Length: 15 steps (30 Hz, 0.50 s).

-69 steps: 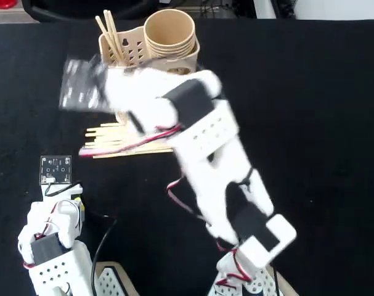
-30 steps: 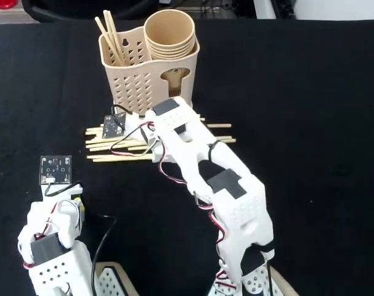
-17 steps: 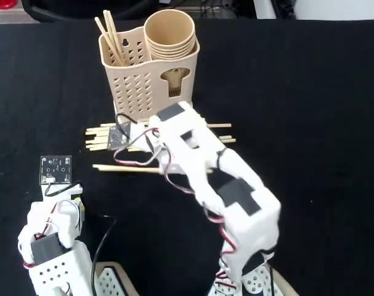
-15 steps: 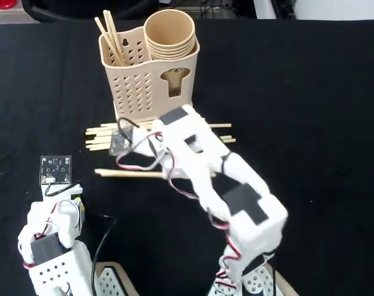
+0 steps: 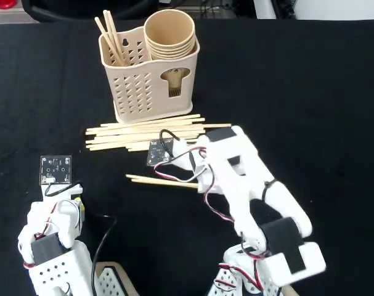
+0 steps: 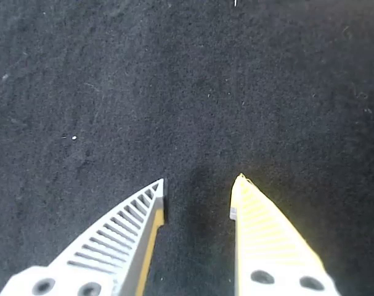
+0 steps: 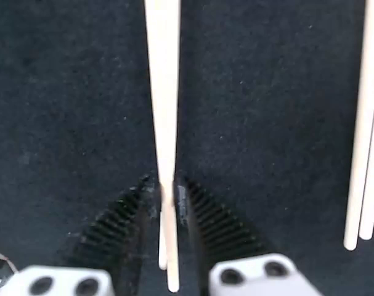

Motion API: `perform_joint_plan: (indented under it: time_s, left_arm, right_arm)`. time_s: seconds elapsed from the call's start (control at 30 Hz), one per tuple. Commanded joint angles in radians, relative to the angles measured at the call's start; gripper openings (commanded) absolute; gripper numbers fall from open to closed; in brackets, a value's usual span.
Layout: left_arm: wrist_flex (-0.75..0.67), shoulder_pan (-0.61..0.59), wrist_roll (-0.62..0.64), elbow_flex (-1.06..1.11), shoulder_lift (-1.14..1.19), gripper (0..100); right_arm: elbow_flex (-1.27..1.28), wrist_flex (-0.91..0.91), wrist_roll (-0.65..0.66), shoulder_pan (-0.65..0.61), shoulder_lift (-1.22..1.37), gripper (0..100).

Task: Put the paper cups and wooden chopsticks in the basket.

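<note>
Near the black table's (image 5: 310, 111) far edge, your perforated beige plastic basket (image 5: 151, 80) holds stacked tan paper cups (image 5: 169, 32) and a few upright wooden chopsticks (image 5: 109, 34), with loose chopsticks (image 5: 137, 132) lying just before it. Mid-table, your right gripper (image 7: 165, 191) pinches a chopstick pair (image 7: 162, 92). Your left gripper (image 6: 198, 197) sits toward the near left corner, jaws narrowly parted.

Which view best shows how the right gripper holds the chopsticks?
The right wrist view: the held chopsticks run straight between the fingers of the right gripper, shut on them near one end. The high view shows them apart from the pile, the grip hidden under the right arm. The left wrist view looks at black table.
</note>
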Motion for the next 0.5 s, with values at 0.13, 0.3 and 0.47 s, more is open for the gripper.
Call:
perform_joint_plan:
  time_s: [0.13,0.3,0.47]
  left_arm:
    - [-0.012,-0.012,-0.005,-0.016,-0.003,18]
    - [-0.011,-0.012,-0.005,-0.016,-0.003,18]
    - [-0.011,-0.013,-0.005,-0.016,-0.003,18]
  right_arm:
    - [-0.012,-0.009,-0.003,-0.048,-0.093,29.6]
    - [-0.090,-0.025,-0.181,-0.249,-0.096,29.6]
    - [-0.104,-0.120,-0.334,-0.433,-0.090,29.6]
